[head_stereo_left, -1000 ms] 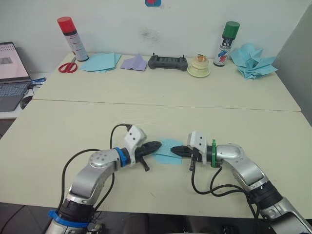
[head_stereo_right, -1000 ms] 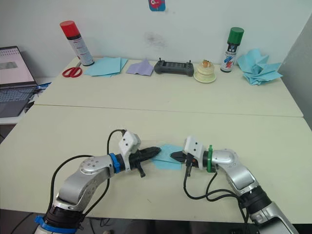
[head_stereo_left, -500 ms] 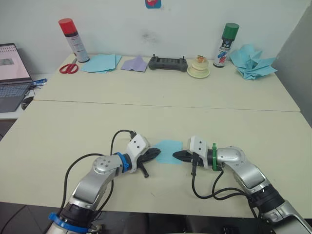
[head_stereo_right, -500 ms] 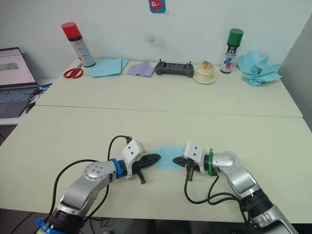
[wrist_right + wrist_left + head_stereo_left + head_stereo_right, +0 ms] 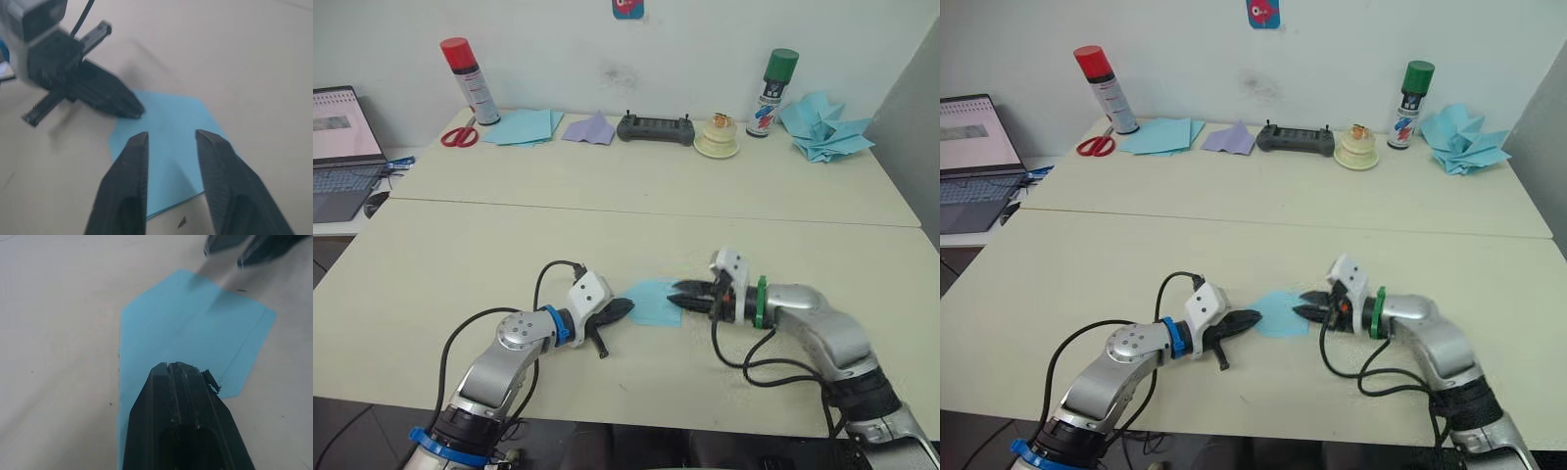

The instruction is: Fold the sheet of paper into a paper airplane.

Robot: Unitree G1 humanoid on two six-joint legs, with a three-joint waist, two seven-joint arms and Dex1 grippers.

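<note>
We count two hands, one sheet (image 5: pixel 653 301) between them, two spray cans at the back, one red-capped (image 5: pixel 471 80) and one green-capped (image 5: pixel 773 80), one scissors (image 5: pixel 459 136), one controller (image 5: pixel 655 128), one flat pile of blue sheets (image 5: pixel 522 125), one purple piece (image 5: pixel 589 128), one heap of blue paper shapes (image 5: pixel 826 126), one laptop (image 5: pixel 344 137). The sheet lies flat on the near bench (image 5: pixel 460 255), in the middle. It is sky blue, creased, with angled corners forming a blunt point on the left side; its long axis we cannot tell. Left hand (image 5: pixel 626 307) is clenched, fingers pressed together, tip resting on the sheet's left edge; whether it pinches the paper we cannot tell. Right hand (image 5: pixel 677 293) is released, fingers (image 5: pixel 128 171) apart over the sheet's right edge.
</note>
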